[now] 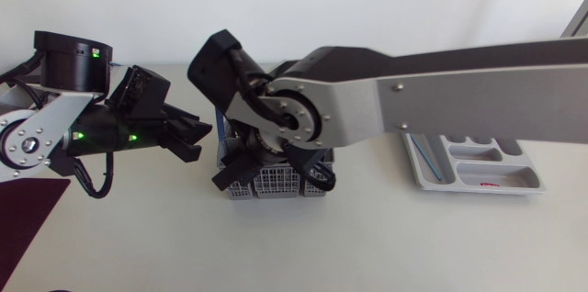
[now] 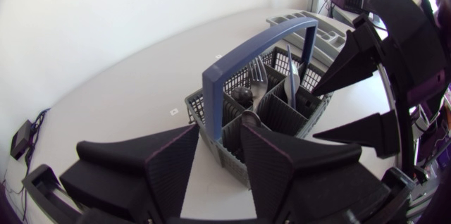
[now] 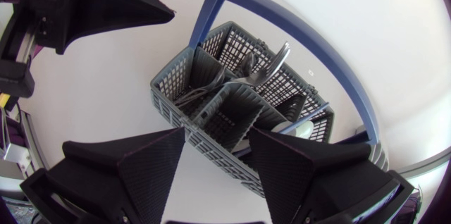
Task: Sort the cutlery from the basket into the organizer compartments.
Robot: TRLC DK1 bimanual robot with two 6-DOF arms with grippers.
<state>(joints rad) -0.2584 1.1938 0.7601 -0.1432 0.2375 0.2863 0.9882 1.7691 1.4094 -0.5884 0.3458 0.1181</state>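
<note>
The grey cutlery basket point(image 1: 276, 183) with a blue handle stands mid-table, and my right gripper point(image 1: 273, 174) hangs open just above it, one finger to each side. In the right wrist view the basket point(image 3: 211, 115) lies below my open fingers point(image 3: 151, 168) with nothing between them; a spoon and other silver cutlery point(image 3: 264, 69) lean in its far compartments. My left gripper point(image 1: 200, 138) is open beside the basket's left end. Ahead of the left gripper point(image 2: 218, 164) I see the basket point(image 2: 271, 115), its cutlery point(image 2: 289, 72) and the right gripper's fingers point(image 2: 352, 65). The grey organizer point(image 1: 432, 171) lies at the right.
A dark purple mat point(image 1: 28, 219) covers the table's front left corner. My right arm's long silver link point(image 1: 441, 85) spans the table from the right edge to the basket, passing over the organizer point(image 2: 310, 25). A small red item point(image 1: 488, 184) lies in an organizer compartment.
</note>
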